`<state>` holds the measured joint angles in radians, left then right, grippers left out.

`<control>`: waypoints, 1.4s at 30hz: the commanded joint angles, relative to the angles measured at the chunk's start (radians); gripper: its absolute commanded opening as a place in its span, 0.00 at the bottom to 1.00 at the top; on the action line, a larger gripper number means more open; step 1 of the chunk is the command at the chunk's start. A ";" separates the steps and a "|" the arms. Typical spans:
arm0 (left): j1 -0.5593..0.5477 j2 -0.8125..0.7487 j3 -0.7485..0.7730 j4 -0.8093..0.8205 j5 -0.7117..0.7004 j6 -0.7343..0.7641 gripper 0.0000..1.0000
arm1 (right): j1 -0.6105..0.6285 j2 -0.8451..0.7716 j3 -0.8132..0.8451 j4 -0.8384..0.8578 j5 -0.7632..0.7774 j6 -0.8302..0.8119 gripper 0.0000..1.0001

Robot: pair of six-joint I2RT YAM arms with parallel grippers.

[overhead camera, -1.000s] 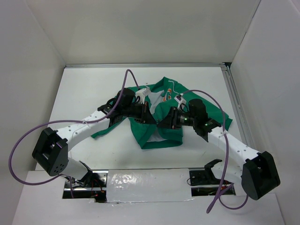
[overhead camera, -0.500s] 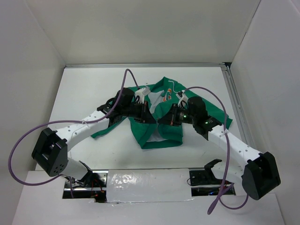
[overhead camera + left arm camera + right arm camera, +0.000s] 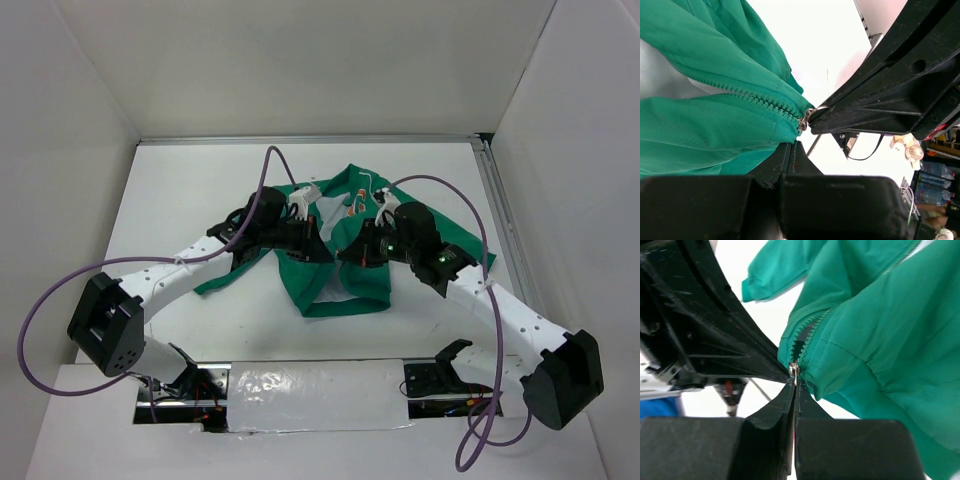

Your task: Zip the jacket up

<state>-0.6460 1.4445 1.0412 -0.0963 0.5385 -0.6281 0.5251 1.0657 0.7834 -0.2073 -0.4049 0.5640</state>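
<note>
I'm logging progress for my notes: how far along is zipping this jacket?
Done: both zipper halves meet in the slider at the hem of the jacket. In hand: left gripper pinches the hem, right gripper is shut on the zipper pull. Left: teeth beyond the slider gape, so the whole run remains.

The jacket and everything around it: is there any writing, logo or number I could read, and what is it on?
Nothing here can be read.
Chest patch on the jacket: orange and white marks, too small in the top view to make out.
Background clutter in the left wrist view: blurred, so any label on it is unreadable.
No other writing, numbers or signs show in any view.
</note>
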 commanded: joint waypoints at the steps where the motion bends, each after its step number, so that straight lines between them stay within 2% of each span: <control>1: -0.014 -0.006 0.003 -0.039 0.040 0.056 0.00 | 0.019 0.005 0.102 -0.013 0.191 -0.090 0.00; 4: -0.033 0.001 0.006 -0.075 0.023 0.080 0.00 | 0.038 -0.003 0.111 -0.014 0.320 -0.131 0.00; 13: -0.055 -0.036 -0.062 -0.123 0.077 0.105 0.00 | 0.041 0.037 0.128 0.031 0.433 -0.159 0.00; 15: -0.055 -0.042 -0.076 -0.141 0.078 0.108 0.00 | 0.050 0.027 0.122 0.046 0.425 -0.188 0.00; 18: -0.055 -0.035 -0.081 -0.174 0.058 0.107 0.00 | 0.062 0.002 0.097 0.077 0.332 -0.269 0.00; 19: -0.055 -0.024 -0.064 -0.189 0.017 0.102 0.00 | 0.073 -0.004 0.094 0.060 0.258 -0.329 0.00; 23: -0.031 -0.001 -0.003 -0.230 -0.024 0.116 0.00 | 0.101 -0.004 0.090 -0.024 0.164 -0.394 0.00; 25: -0.029 -0.004 0.028 -0.229 -0.038 0.142 0.09 | 0.113 0.000 0.089 -0.067 0.152 -0.400 0.00; 27: -0.047 -0.028 0.042 -0.220 -0.058 0.210 0.36 | 0.113 0.002 0.093 -0.083 0.149 -0.372 0.00; 29: -0.084 -0.058 0.034 -0.212 -0.133 0.281 0.57 | 0.110 0.002 0.117 -0.096 0.147 -0.339 0.00; 30: -0.092 -0.097 0.014 -0.186 -0.159 0.306 0.63 | 0.110 0.000 0.128 -0.110 0.146 -0.329 0.00; 31: -0.102 -0.120 -0.001 -0.172 -0.194 0.332 0.83 | 0.105 -0.001 0.148 -0.116 0.147 -0.314 0.00; 32: -0.122 -0.162 -0.032 -0.145 -0.256 0.387 0.99 | 0.102 0.000 0.163 -0.141 0.138 -0.302 0.00; 34: -0.139 -0.203 -0.061 -0.106 -0.319 0.427 0.99 | 0.089 0.008 0.212 -0.177 0.132 -0.274 0.00; 39: -0.179 -0.263 -0.102 0.002 -0.501 0.527 0.99 | 0.052 0.037 0.296 -0.254 -0.003 -0.251 0.00; 42: -0.205 -0.280 -0.158 0.163 -0.519 0.666 0.99 | 0.029 0.062 0.330 -0.290 -0.049 -0.240 0.00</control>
<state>-0.8310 1.1793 0.9234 -0.1070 0.1116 -0.1261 0.5720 1.1076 1.0489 -0.4477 -0.3748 0.2989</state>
